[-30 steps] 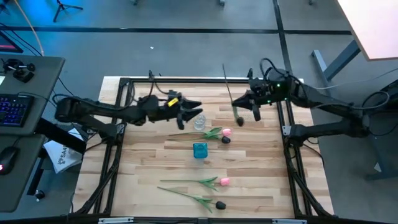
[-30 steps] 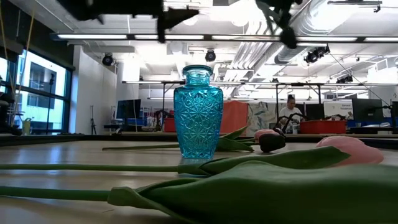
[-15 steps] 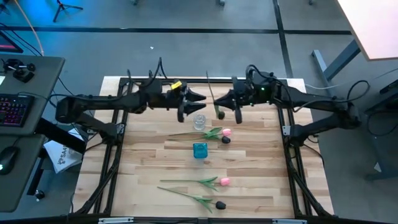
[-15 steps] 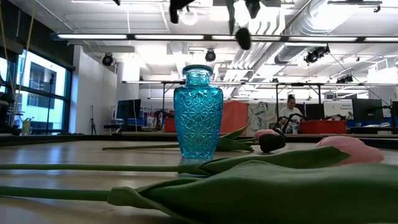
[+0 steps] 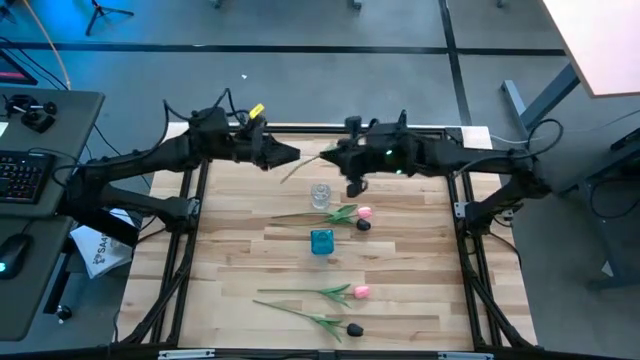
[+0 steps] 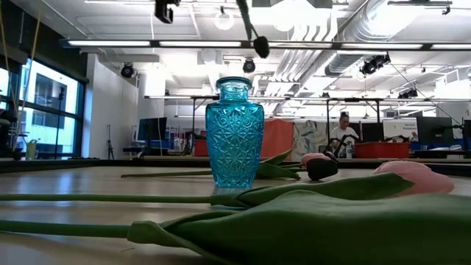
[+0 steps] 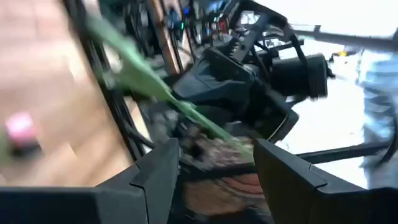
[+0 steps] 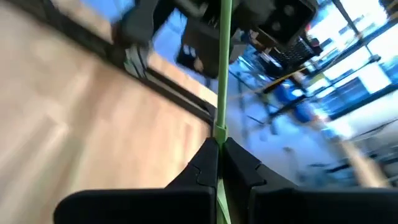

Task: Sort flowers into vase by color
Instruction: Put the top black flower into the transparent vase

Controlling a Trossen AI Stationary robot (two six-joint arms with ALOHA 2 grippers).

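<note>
The right gripper (image 5: 337,160) hangs above the far middle of the table (image 5: 230,262), its two fingers (image 8: 205,163) pinched tight on the thin green stem of a dark-headed tulip (image 5: 355,187). The stem runs away from the gripper toward the left arm, while the dark head hangs on the gripper's other side, just beyond and above the clear glass vase (image 5: 320,196). In the low view the same dark head (image 6: 260,47) dangles high over the blue vase (image 6: 234,132).

The left gripper (image 5: 288,155) is raised a little way across from the right one, near the free end of that stem. Its fingers (image 7: 163,169) stand apart — nothing is between them — and the stem crosses just in front of them.

Below the right gripper the clear vase stands upright, with the blue vase (image 5: 321,241) upright on the near side of it. Between the two vases a pink tulip (image 5: 364,212) and another dark tulip (image 5: 363,224) lie on the wood, heads side by side, stems pointing toward the left arm's side. Nearer the front edge, well apart from both grippers, lie a second pink tulip (image 5: 360,291) and a third dark one (image 5: 354,328).

In the low view the near dark tulip's leaf fills the foreground, and a person (image 6: 344,132) sits far back in the room.
</note>
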